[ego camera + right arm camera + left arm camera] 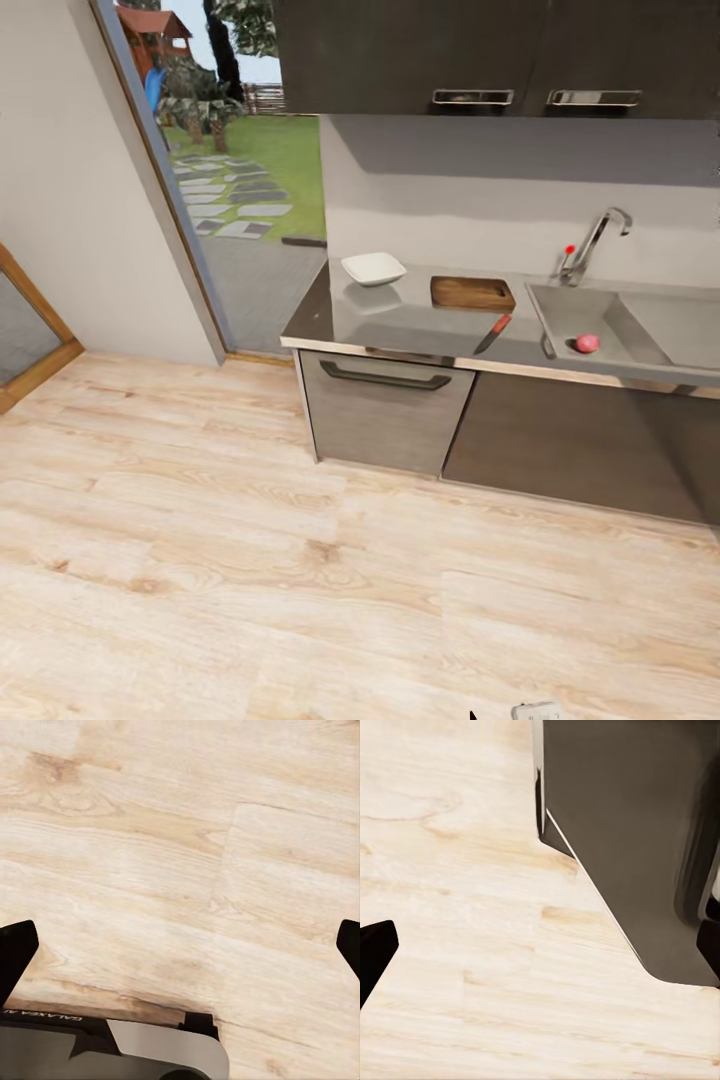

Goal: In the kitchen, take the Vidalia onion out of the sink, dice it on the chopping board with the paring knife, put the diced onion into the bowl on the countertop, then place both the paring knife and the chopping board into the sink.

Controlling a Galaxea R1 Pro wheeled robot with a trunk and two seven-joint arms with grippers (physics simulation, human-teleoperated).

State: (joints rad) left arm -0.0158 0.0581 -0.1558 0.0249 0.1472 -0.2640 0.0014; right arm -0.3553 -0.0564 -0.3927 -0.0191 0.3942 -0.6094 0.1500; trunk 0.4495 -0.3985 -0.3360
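Between the dark fingertips (16, 956) of the right gripper (180, 952), which are set wide apart at the two edges of the right wrist view, nothing but pale wooden floor (180, 855) is seen, so nothing is held. The left gripper (540, 945) is likewise seen spread, one fingertip (375, 949) at each edge of the left wrist view, with floorboards and the dark body of the robot itself beyond them. Farther out, in the head view, the sink (640, 325) serves as the landmark: the Vidalia onion (587, 343), rendered pinkish, lies inside its basin near the front wall. Just beside the sink's left rim the paring knife (493, 334) is laid at a slant on the countertop (400, 322), red handle toward the back. Further left of the sink and nearer the wall the chopping board (472, 293) is set flat, and beyond it, well apart from the sink, the bowl (374, 268) stands. An open doorway (240, 170) to a garden is seen left of the counter. The robot is judged to be well short of the counter, with no step of the task begun. If the base is driven in carelessly, the cabinet fronts could be struck, or the arms could be raised under the counter edge; a reach toward the onion across the knife could knock it off.
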